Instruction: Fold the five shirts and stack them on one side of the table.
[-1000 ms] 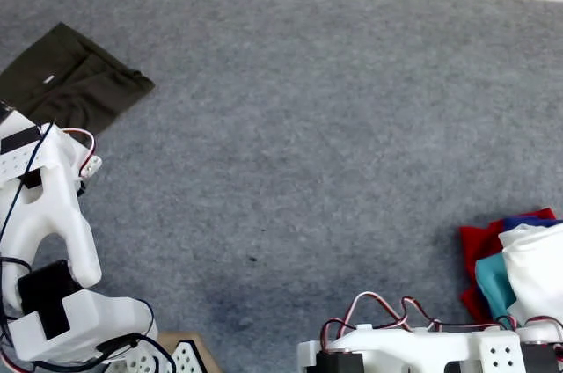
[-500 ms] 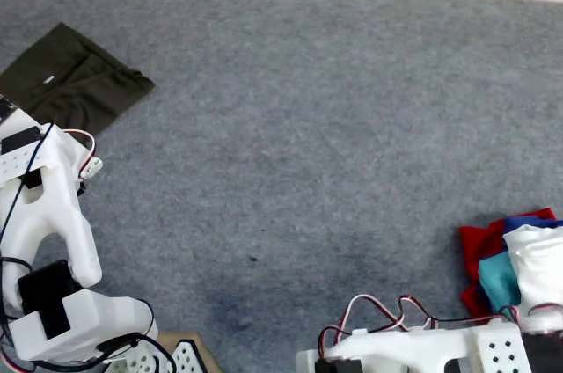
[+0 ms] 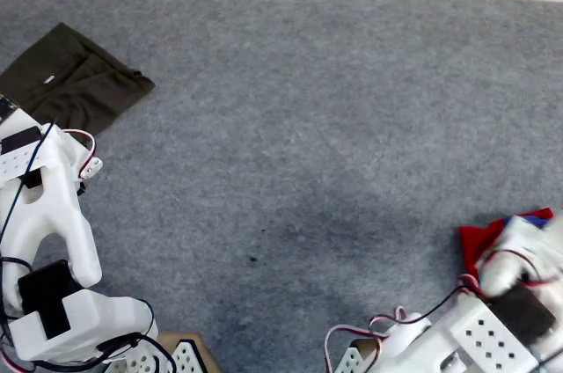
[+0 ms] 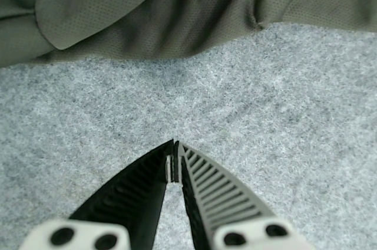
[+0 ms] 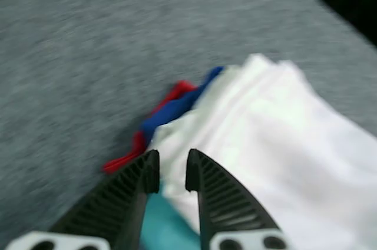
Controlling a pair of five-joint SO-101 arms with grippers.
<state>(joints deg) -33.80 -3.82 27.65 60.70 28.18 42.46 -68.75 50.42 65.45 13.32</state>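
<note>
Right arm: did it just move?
Yes. The right arm swung from lying along the bottom edge up and a little to the left. It now reaches up next to the red shirt, which stayed put.

A grey felt table [image 3: 308,127] carries a dark olive shirt [image 3: 75,83] at one side. A red shirt [image 3: 475,243] lies well apart, opposite.

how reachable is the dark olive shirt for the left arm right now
Probably yes: the left gripper, shut, is just short of the dark olive shirt, with bare grey table between them.
</note>
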